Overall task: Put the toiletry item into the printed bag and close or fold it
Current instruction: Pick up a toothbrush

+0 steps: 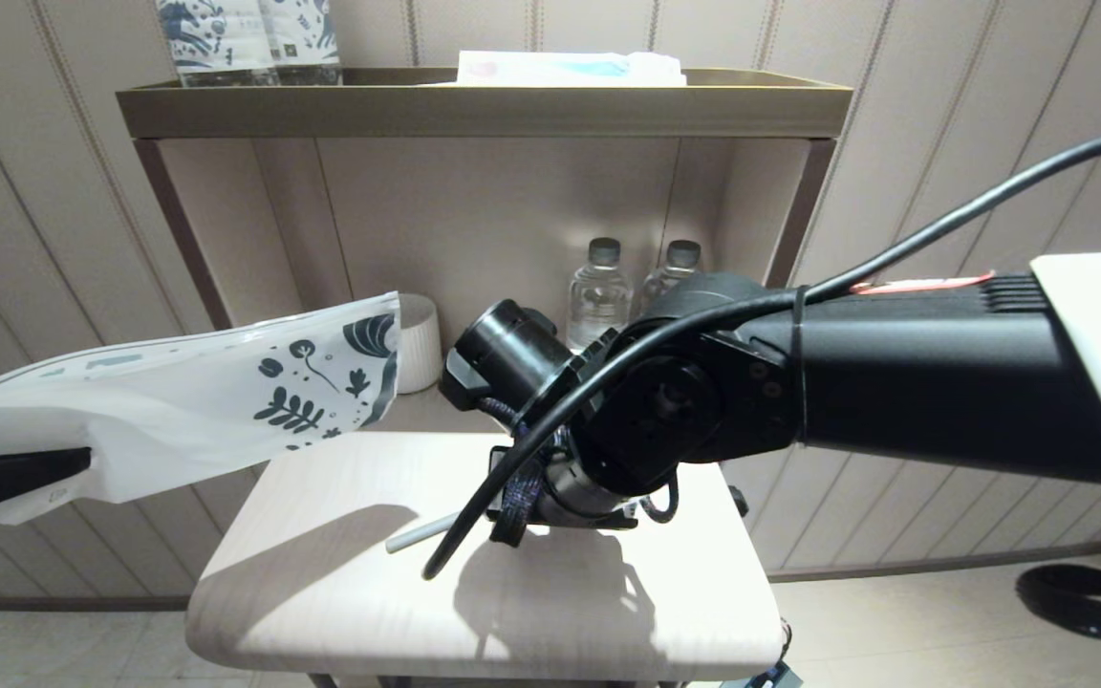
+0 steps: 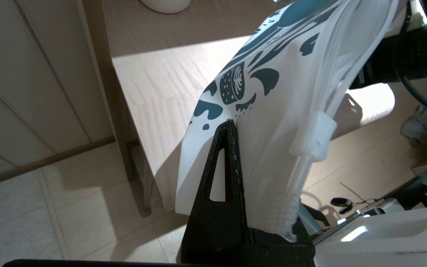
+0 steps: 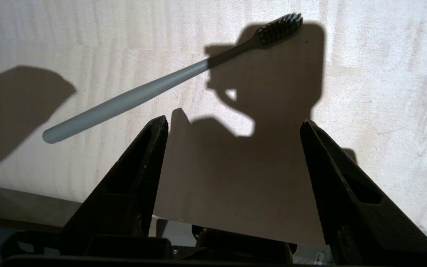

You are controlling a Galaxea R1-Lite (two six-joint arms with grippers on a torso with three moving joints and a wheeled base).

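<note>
The grey toothbrush (image 3: 135,94) lies flat on the pale wooden table (image 1: 321,573), dark bristles at one end; in the head view only its handle tip (image 1: 417,537) pokes out from under my right arm. My right gripper (image 3: 234,124) hovers over the table just short of the toothbrush, open, nothing between its fingers. The printed bag (image 1: 197,401), white with dark leaf prints, is held up in the air left of the table. My left gripper (image 2: 232,124) is shut on the printed bag (image 2: 272,122) at its plain end; the zip slider (image 2: 311,137) hangs on its edge.
A white ribbed cup (image 1: 417,339) and two water bottles (image 1: 598,291) stand at the back of the table under a shelf (image 1: 484,110). Navy-printed packs (image 1: 245,38) and a flat packet stand on the shelf. My right arm (image 1: 799,382) and its cable hang over the table's middle.
</note>
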